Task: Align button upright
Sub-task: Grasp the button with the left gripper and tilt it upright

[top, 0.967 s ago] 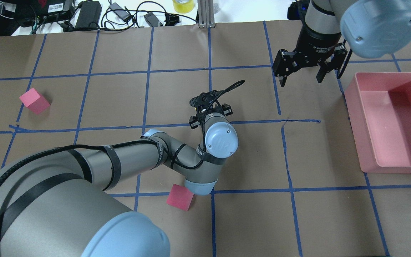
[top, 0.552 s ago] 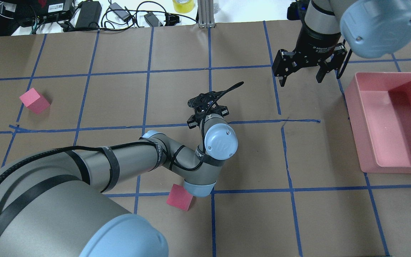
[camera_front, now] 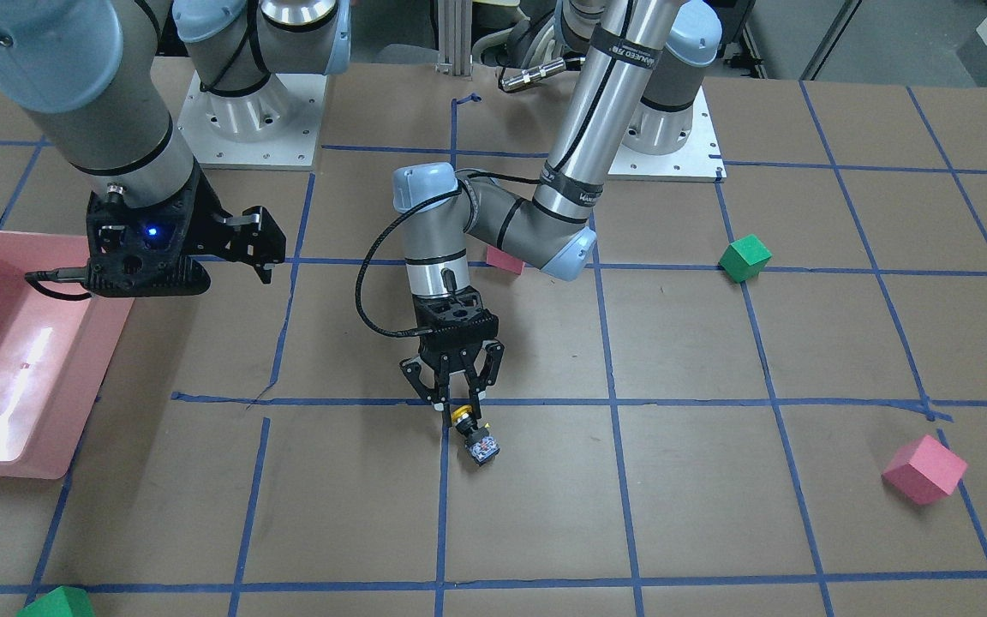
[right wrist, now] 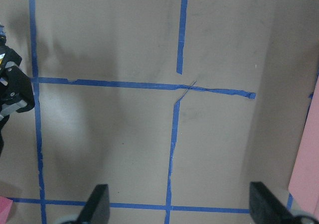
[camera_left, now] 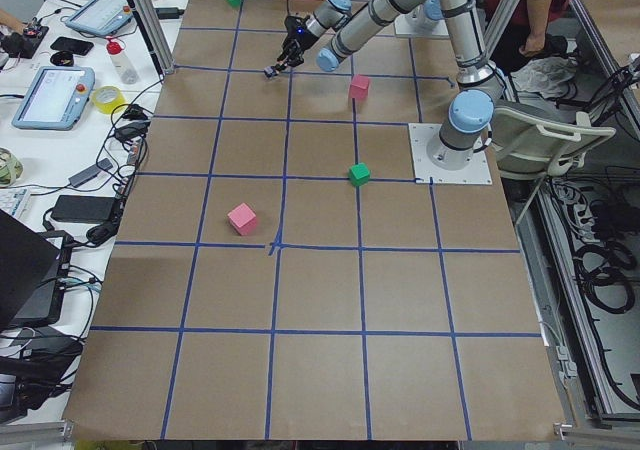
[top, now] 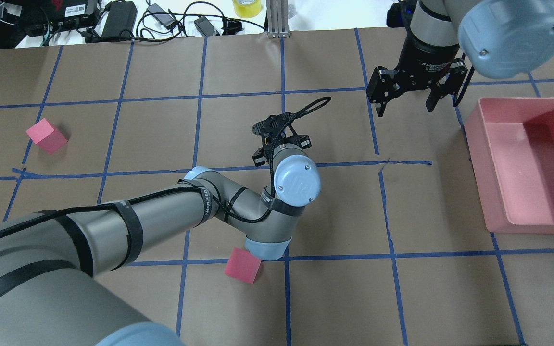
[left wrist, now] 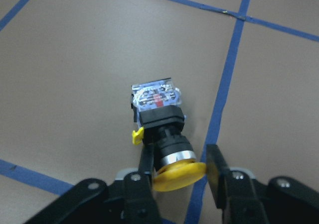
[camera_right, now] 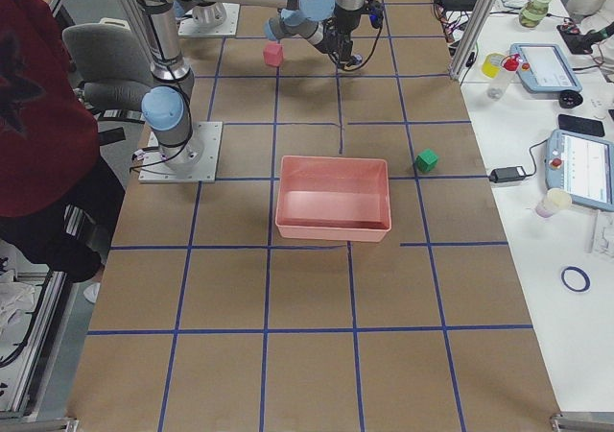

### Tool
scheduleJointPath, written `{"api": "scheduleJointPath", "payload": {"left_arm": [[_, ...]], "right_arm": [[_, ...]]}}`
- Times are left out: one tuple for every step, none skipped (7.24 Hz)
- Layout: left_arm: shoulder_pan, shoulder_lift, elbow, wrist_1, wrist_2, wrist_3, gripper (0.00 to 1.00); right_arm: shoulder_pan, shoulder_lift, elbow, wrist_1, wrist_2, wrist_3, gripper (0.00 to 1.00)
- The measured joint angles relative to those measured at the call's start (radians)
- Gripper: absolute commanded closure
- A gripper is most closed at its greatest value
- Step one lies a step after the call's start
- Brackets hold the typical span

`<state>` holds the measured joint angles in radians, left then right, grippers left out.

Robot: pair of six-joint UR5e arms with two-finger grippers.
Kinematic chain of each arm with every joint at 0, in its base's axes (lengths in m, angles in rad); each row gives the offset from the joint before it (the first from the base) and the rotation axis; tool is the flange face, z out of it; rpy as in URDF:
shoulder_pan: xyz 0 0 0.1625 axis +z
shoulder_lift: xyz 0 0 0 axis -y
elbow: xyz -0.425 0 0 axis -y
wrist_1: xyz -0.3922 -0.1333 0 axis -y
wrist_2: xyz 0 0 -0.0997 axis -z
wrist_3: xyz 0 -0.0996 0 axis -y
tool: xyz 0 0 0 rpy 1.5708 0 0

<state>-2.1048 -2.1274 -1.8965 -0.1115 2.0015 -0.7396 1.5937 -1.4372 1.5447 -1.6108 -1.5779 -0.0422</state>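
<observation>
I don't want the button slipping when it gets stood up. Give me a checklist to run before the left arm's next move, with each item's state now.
1. Button upright: not ok. The button is held tilted above the table, yellow cap toward the left gripper.
2. Fingers placed: ok. One finger stands on each side of the cap.
3. Firm grip: cannot tell. The wrist view does not settle how firmly the fingers hold the cap.
4. Right gripper clear: ok. It is open and hovers apart, near the pink bin.
5. Space around the button: ok. The nearest pink cube sits back by the left arm's elbow.
</observation>
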Motion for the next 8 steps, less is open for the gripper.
{"api": "scheduleJointPath", "payload": {"left_arm": [[0.016, 0.058, 0.025, -0.136, -0.065, -0.001, 1.00], [0.049, 0.112, 0.065, -0.302, -0.154, 0.000, 1.00], [0.098, 0.150, 0.110, -0.466, -0.262, 0.001, 1.00], [0.148, 0.168, 0.153, -0.612, -0.388, 0.002, 1.00], [0.188, 0.170, 0.188, -0.737, -0.525, 0.006, 1.00], [0.219, 0.162, 0.211, -0.825, -0.647, 0.017, 1.00], [0.244, 0.150, 0.223, -0.877, -0.742, 0.040, 1.00], [0.263, 0.133, 0.229, -0.907, -0.805, 0.065, 1.00]], "right_arm": [[-0.002, -0.001, -0.001, 0.003, -0.006, 0.000, 0.00], [-0.003, -0.005, -0.006, 0.005, -0.008, -0.001, 0.00], [-0.001, -0.016, -0.009, 0.009, -0.008, -0.010, 0.00], [0.004, -0.035, -0.010, 0.011, -0.004, -0.026, 0.00], [0.008, -0.048, -0.011, 0.012, 0.002, -0.037, 0.00], [0.009, -0.052, -0.006, 0.012, 0.005, -0.043, 0.00], [0.010, -0.049, -0.003, 0.011, 0.018, -0.049, 0.00], [0.010, -0.046, -0.002, 0.008, 0.038, -0.052, 0.00]]}}
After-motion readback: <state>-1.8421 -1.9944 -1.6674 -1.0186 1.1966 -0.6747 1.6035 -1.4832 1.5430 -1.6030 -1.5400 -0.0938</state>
